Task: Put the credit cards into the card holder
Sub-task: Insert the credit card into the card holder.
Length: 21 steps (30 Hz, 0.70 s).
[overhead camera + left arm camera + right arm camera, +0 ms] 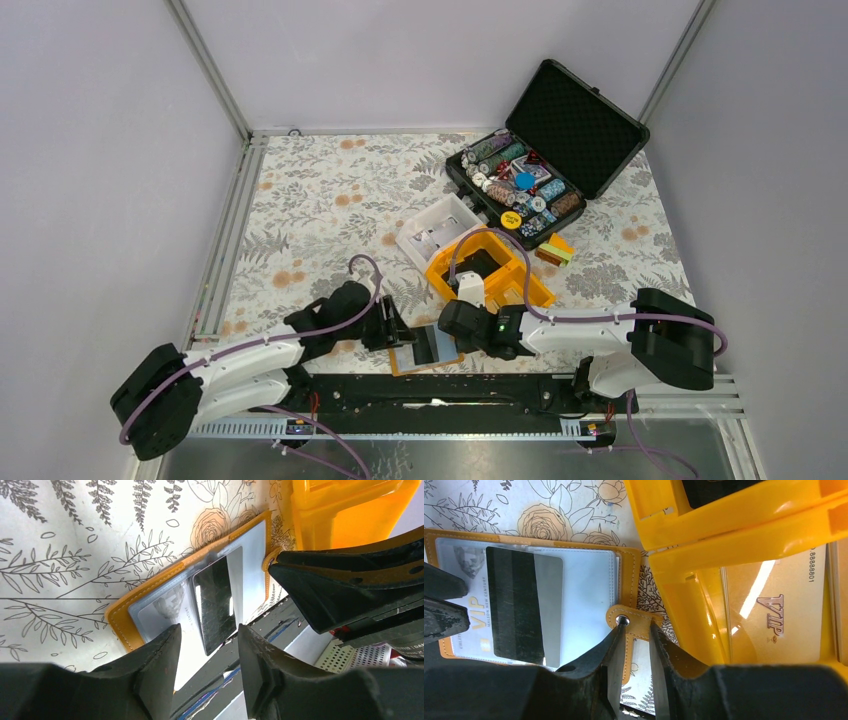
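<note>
The left arm (250,355) lies low along the near edge of the tabletop (330,200), reaching rightward. The left pincer (209,636) is parted to a moderate gap. Its fingers straddle the near end of a dark-striped credit card (215,605) without visibly touching it. That card overlaps a pale VIP credit card (469,617). Both lie on the pale inner face of the card holder (589,585), which is spread open and flat at the tabletop's near edge. The right pincer (636,630) is closed almost fully on the holder's snap tab (631,620) — the right arm (570,330) stretches leftward to it. Just to the right sits an orange bin (734,525) — another VIP card (774,615) shows inside its open compartment.
</note>
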Each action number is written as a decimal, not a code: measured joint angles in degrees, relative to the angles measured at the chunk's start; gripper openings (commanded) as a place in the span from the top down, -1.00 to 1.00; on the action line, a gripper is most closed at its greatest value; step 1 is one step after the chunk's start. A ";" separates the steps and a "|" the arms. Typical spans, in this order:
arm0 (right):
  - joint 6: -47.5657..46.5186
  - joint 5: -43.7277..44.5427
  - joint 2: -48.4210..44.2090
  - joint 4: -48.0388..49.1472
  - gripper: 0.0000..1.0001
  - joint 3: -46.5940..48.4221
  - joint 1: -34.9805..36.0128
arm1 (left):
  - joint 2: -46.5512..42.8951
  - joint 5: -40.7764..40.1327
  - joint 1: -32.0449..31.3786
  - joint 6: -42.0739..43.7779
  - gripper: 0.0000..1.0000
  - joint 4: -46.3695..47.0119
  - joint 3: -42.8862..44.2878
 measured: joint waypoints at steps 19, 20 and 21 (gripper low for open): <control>-0.02 0.04 -0.17 0.63 0.40 -0.37 0.04 | 11.37 0.87 -6.43 -4.59 0.37 10.43 0.92; -0.02 0.07 -0.17 0.63 0.40 -0.37 0.04 | 12.07 0.85 -6.69 -4.59 0.38 10.60 1.36; -0.02 0.07 -0.17 0.63 0.40 -0.37 0.04 | 12.94 0.81 -6.97 -4.61 0.39 10.71 1.95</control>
